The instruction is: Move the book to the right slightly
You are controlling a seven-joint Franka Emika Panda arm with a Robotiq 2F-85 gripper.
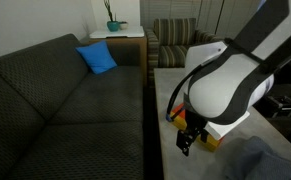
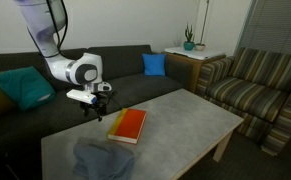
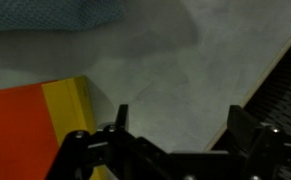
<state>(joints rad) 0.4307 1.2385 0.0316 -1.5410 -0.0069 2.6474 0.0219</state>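
The book lies flat on the grey table, orange cover up, with a yellow edge. In the wrist view the book fills the lower left, its yellow strip facing my gripper. The gripper stands open over bare table beside that edge, with nothing between its fingers. In both exterior views the gripper hovers just off the book's edge, close to the sofa side of the table. The arm hides most of the book in an exterior view.
A crumpled grey-blue cloth lies on the table near the book. A dark sofa with a blue cushion runs along the table edge. A striped armchair stands beyond the table.
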